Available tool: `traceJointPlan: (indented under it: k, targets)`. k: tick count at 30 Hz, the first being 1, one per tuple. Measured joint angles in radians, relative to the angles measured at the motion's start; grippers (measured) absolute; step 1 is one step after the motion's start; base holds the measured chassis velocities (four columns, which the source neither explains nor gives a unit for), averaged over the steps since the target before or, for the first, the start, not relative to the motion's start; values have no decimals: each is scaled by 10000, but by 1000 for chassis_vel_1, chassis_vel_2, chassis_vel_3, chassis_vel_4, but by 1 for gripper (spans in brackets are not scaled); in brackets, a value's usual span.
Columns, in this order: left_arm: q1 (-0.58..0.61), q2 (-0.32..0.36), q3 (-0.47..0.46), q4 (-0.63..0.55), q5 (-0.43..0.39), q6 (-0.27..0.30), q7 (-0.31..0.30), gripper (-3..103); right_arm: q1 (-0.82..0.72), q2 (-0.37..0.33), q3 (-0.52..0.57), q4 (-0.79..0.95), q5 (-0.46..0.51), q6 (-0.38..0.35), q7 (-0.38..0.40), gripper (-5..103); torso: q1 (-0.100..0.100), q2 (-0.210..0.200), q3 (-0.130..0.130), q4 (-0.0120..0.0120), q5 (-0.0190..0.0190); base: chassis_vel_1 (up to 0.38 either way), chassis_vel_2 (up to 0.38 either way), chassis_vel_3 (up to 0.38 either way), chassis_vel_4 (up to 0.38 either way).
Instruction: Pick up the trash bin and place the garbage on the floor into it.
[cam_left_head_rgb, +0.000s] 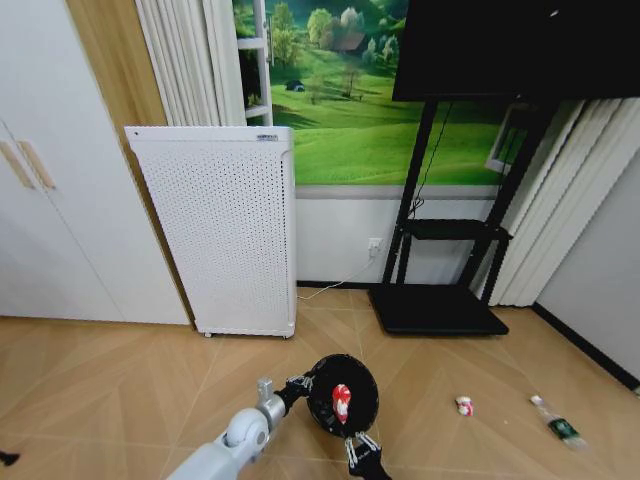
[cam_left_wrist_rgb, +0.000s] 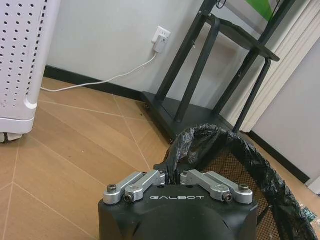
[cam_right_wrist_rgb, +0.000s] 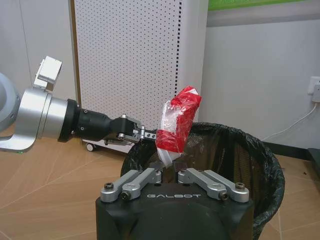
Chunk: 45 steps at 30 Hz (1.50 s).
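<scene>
a: why was the trash bin (cam_left_head_rgb: 342, 394) up off the floor like that?

b: the left gripper (cam_left_head_rgb: 300, 385) had its fingers pinched together on the left rim, over the black liner, so the mouth stayed open and tilted toward the robot. that let the other arm bring litter to it instead of the bin chasing each piece.

a: and the right gripper (cam_right_wrist_rgb: 169, 165)?

b: it was opening to let go of a crumpled red-and-white wrapper (cam_right_wrist_rgb: 175, 125), upright just above the bin's mouth, close to the rim. in the head view it sat right over the opening, so i'd judge it was about to go in.

a: where was the rest of the garbage?

b: still on the wood floor off to the robot's right: a second red-and-white piece (cam_left_head_rgb: 464, 405) near the bin, and a clear bottle with a green label (cam_left_head_rgb: 559, 424) farther out toward the wall.

a: anything in the way?

b: a white perforated appliance (cam_left_head_rgb: 222, 232) stood against the wall behind the bin, and a black tv stand (cam_left_head_rgb: 440, 300) sat to its right with its base plate on the floor. both looked well apart from the two loose pieces, so the floor between seemed open. a white cord (cam_left_wrist_rgb: 105, 78) ran along the skirting to a wall socket (cam_left_wrist_rgb: 160, 37).
</scene>
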Motion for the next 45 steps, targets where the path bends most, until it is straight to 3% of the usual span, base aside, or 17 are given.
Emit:
traceJointPlan:
  k: [4,5,12,16,17,18,20,24,26,28,30,35,45]
  targets:
    - [114,28,-84,-99,32,0,16,7,-46,23,-52,30,140,-8,-88,10,0,0,0,0,0,0,0,0,0]
    - [173,43,-123,-165,37,0,28,7,-84,31,-74,74,227,-26,-155,20,0,0,0,0,0,0,0,0,0]
    - [530,83,-440,-366,157,20,104,7,-168,119,42,198,254,-36,109,53,0,0,1,-2,-2,0,0,0,0]
    - [688,113,-795,-466,193,26,88,7,-183,166,147,307,311,-9,282,58,0,0,0,-3,-2,0,0,0,0]
    - [959,203,-1392,-667,265,108,-97,7,-206,203,296,439,364,32,371,70,0,0,0,-3,-3,0,0,0,0]
    - [1142,279,-1742,-812,340,119,-175,7,-219,209,381,522,415,37,398,70,0,0,0,-1,-1,0,0,0,0]
    - [1629,508,-2489,-1280,425,144,-314,7,-250,229,587,696,520,-1,425,82,0,0,0,0,-1,0,0,0,0]
    - [2078,825,-3082,-1970,572,140,-368,7,-369,339,896,904,595,-141,517,91,0,0,1,6,0,0,0,0,0]
    - [2183,1194,-3348,-2594,607,131,-382,7,-718,783,1450,1121,525,-79,573,99,0,0,0,-9,-3,0,0,0,0]
    - [2343,1255,-3516,-2833,604,129,-384,7,-722,885,1559,1185,524,-73,585,100,0,1,0,-15,-5,0,0,0,0]
    - [3190,1309,-4331,-3501,558,142,-420,7,-561,1064,1730,1367,600,-147,601,100,-1,0,0,-2,-2,-29,-8,-11,-8]
    - [4438,1144,-5643,-4158,540,143,-475,7,-299,1109,1935,1429,861,-265,654,100,-1,0,0,3,0,-22,-38,44,53]
    - [5241,860,-6748,-4466,484,65,-397,7,26,1412,2293,1295,1231,-403,870,100,-1,1,1,-3,0,-173,-166,165,161]
